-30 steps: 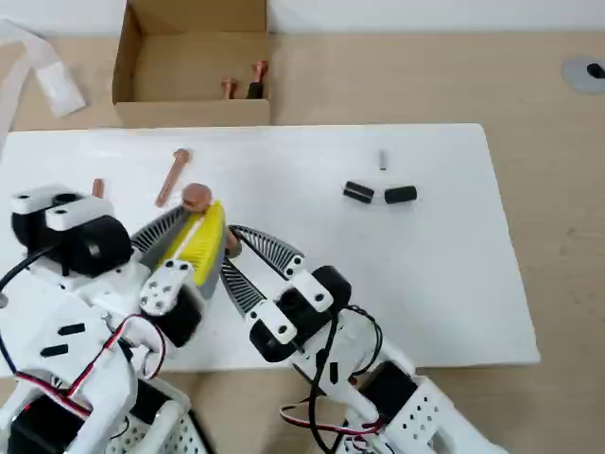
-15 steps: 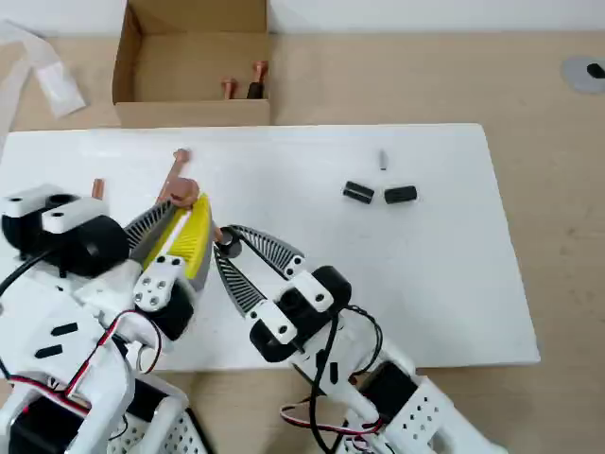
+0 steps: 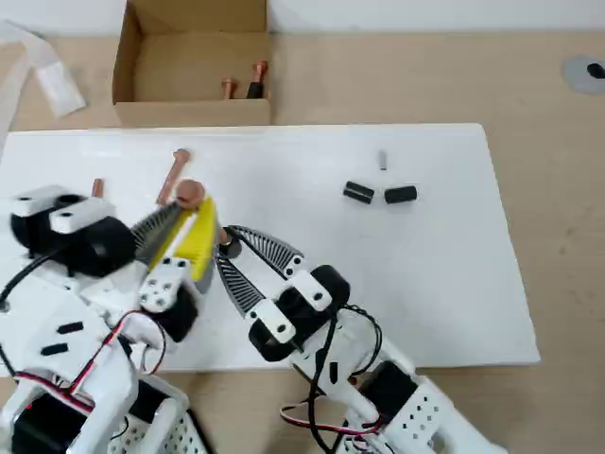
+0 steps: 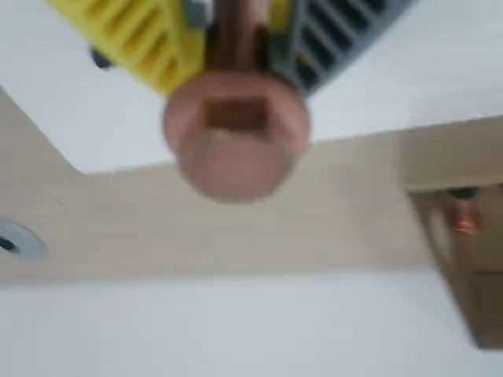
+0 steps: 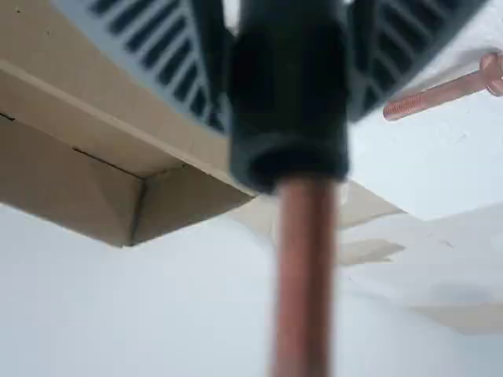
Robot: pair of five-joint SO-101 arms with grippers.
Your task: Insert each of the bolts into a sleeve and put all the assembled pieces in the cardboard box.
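Note:
In the high view my left gripper (image 3: 189, 212), with one yellow and one grey finger, is shut on a copper bolt (image 3: 191, 195) with its round head up. The bolt's shank runs down into a black sleeve (image 3: 227, 248), on which my right gripper (image 3: 227, 244) is shut. The left wrist view has the bolt head (image 4: 236, 141) right below the left gripper (image 4: 236, 39). The right wrist view has the sleeve (image 5: 289, 102) in the right gripper (image 5: 289, 47), with the shank (image 5: 302, 275) coming out of it. The cardboard box (image 3: 132, 57) at the back holds two assembled pieces (image 3: 244, 85).
A loose bolt (image 3: 173, 175) and a short copper bolt (image 3: 97, 187) lie on the white mat (image 3: 435, 284) near the left arm. Two black sleeves (image 3: 378, 194) and a small grey pin (image 3: 383, 159) lie to the right. A plastic bag (image 3: 52, 80) lies left of the box.
The left gripper with the bolt shifted slightly left and then a little back. The black sleeve now shows on the shank at the right gripper's tips. The right arm barely moved.

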